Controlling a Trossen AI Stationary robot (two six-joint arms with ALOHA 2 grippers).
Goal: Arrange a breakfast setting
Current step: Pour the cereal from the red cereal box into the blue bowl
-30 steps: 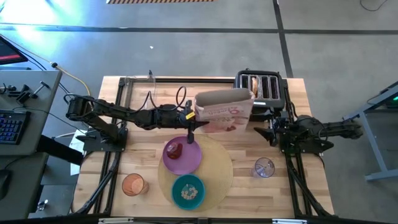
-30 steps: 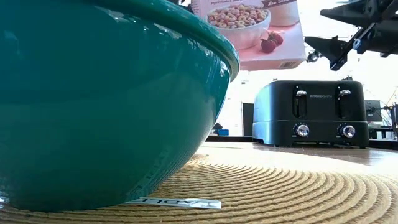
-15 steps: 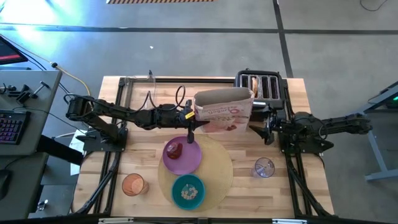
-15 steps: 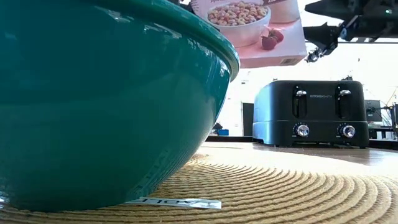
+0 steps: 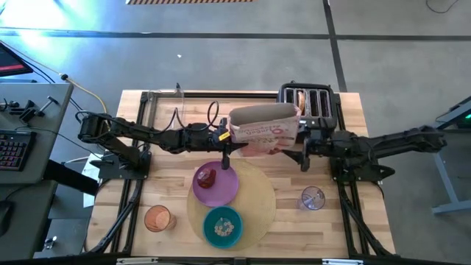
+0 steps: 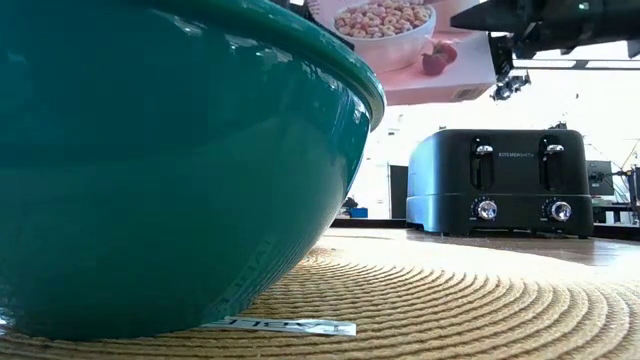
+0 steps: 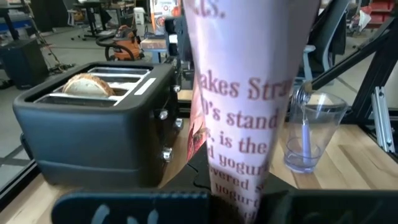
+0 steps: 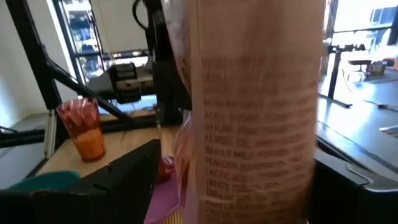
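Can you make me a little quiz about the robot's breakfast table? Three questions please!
1. True or false: the small red fruit sits on the round purple plate.
2. Which holds cereal pieces? A) the translucent orange cup B) the round teal bowl C) the clear drinking glass
3. Fill in: the tall pink-bottomed cereal box is up in the air, held at one end by the left gripper, in front of the black four-slot ____.

Key:
1. True.
2. B. The high view shows pale pieces in the bowl, which sits on the round tan woven mat.
3. Toaster. The right gripper is at the box's other end.
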